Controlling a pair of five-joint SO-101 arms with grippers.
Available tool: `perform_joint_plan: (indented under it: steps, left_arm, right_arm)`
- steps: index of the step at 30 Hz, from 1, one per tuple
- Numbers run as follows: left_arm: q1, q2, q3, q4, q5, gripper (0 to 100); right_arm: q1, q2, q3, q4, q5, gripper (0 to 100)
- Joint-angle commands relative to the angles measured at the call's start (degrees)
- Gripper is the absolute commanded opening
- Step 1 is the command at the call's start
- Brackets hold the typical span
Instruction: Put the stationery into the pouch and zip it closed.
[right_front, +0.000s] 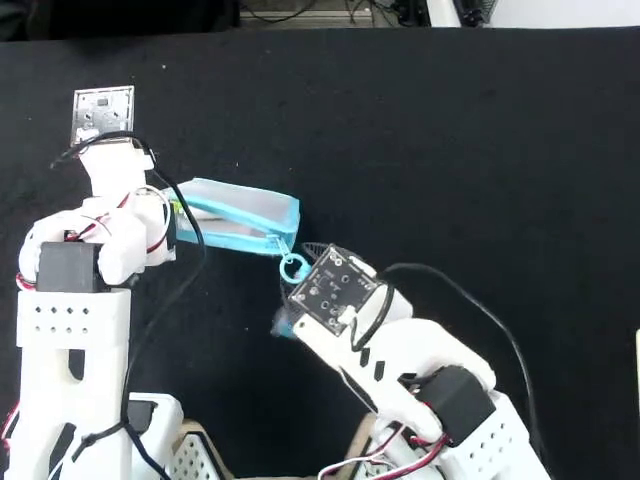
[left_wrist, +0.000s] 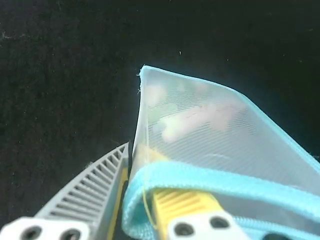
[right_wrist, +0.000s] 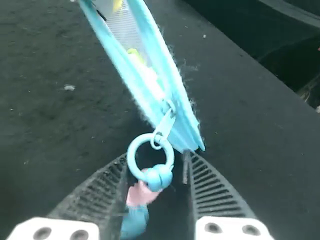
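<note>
While left fingers (left_wrist: 85, 200) clamp pouch (right_front: 245, 205) edge, zipper ring (right_wrist: 150, 152) overhangs corner.

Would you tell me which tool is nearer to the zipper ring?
Right. The right tool sits at the ring, fingers either side; the left tool grips the pouch at its opposite end.

Bright, even light — seemingly from above — little shadow on the table (right_front: 480, 150).
</note>
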Motion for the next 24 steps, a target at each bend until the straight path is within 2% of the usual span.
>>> perform_joint_plan:
  steps: [1, 12, 18, 24]
  left_arm:
    - [-0.84, -0.53, -4.0, 1.58, -0.7, 3]
    - [-0.84, -0.88, -4.0, 1.85, -0.7, 3]
    - [-0.84, -0.88, -4.0, 1.93, -0.7, 3]
    - [-0.84, -0.88, -4.0, 1.93, -0.7, 3]
  right_arm:
    - [-0.7, 0.84, -3.65, -3.87, -0.53, 14.5]
    - [-0.44, 0.4, -3.56, -6.15, -0.35, 11.7]
    - [-0.44, 0.31, -3.82, -5.89, 6.33, 4.7]
    - [-0.44, 0.31, -3.74, -5.89, 6.42, 4.9]
